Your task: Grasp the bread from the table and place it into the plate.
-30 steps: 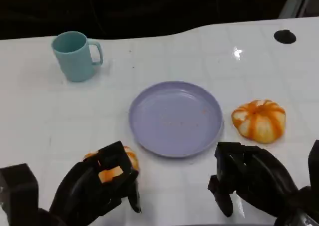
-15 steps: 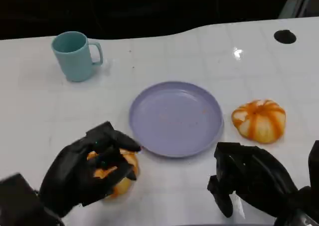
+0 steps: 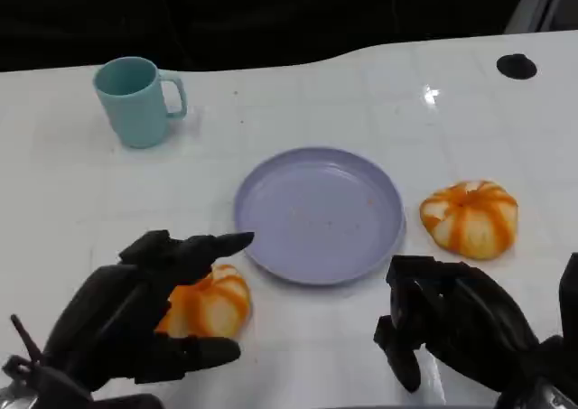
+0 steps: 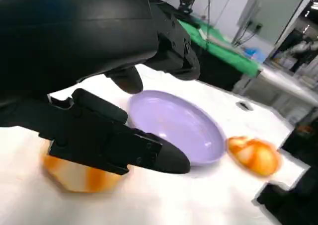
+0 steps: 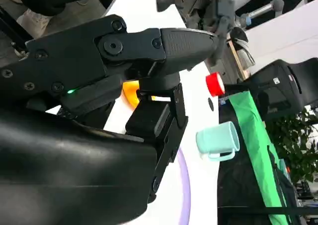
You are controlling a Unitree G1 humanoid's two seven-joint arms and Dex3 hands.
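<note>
Head view: the left robot hand spreads above a bread lying on the surface beside the plate; the right robot hand curls, holding nothing. Left wrist view: fingers are above the bread. Right wrist view: a mug stands beyond.

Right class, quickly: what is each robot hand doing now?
Left hand: open, fingers spread above the orange-striped round bread, not gripping it.
Right hand: fingers curled in, holding nothing.
</note>
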